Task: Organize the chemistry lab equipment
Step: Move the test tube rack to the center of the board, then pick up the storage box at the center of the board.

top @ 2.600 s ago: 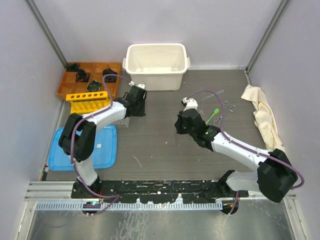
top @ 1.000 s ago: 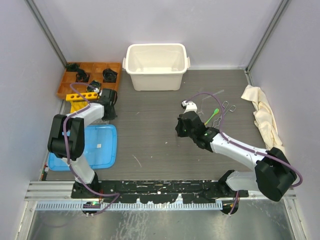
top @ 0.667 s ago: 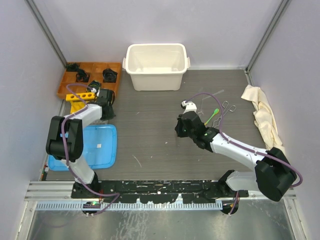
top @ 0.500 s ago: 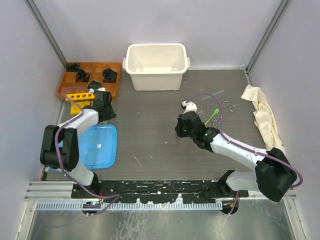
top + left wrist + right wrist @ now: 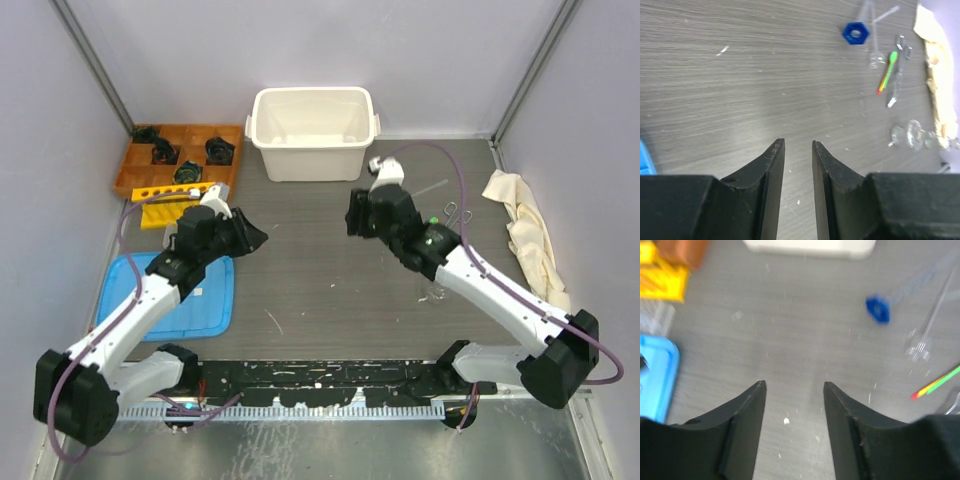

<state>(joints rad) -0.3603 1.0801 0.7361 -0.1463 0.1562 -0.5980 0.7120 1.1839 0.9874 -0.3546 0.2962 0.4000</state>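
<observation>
Since both arms had nothing in their jaws, the next grab turned on where the little lab things lay on the desk point(image 5: 300, 270). The right arm point(image 5: 470, 280) had its jaws spread wide apart and empty. The left arm point(image 5: 140, 300) had its jaws open by only a thin gap, also empty.

From the right wrist, the blue cap point(image 5: 877, 309) sat ahead of the jaws and off toward the right edge of the view. Beside it lay a clear glass tube point(image 5: 929, 322), its long side slanting away from the jaws rather than across them. The green spoon point(image 5: 939, 381) lay closer in, on a slant too.

From the left wrist, the same things looked small and far ahead to the right, with the metal forceps point(image 5: 899, 67) just beside the spoon. I judged the right arm to be the nearer one by a lot. The yellow rack point(image 5: 180, 204) stood well apart, on the left arm's side.

Some things were hard to see. From above, the right arm covered the cap and most of the spoon. The right wrist picture was blurry. The round glass pieces point(image 5: 912, 134) near the cloth point(image 5: 935, 75) were too see-through to tell apart.
</observation>
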